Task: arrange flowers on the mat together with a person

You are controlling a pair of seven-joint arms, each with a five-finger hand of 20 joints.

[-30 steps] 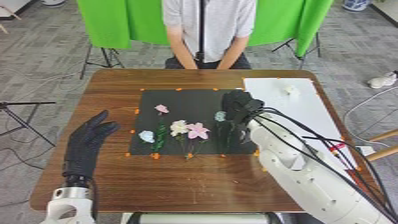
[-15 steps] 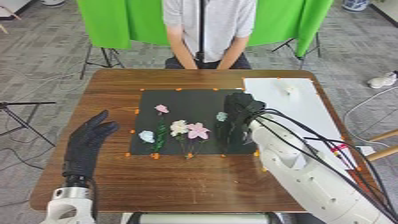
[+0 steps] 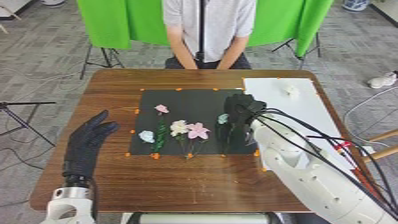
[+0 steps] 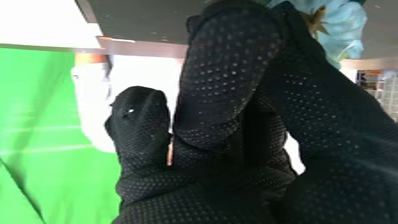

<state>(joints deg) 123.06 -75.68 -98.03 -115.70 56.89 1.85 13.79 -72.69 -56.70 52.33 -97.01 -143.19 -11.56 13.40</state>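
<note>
Brown table [image 3: 160, 185] | black mat [image 3: 195, 102] beside 1 white sheet [image 3: 266, 90] | green cloth [image 3: 111, 22] behind

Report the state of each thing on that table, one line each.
Mat: flat, taped at its edges
White sheet: flat, partly hidden by the right arm
Small pink flower, large pink flower, left blue flower: lying on the mat
Right blue flower: beside the right hand, whether held unclear
Far white flower: on the sheet
Left hand: open
</note>
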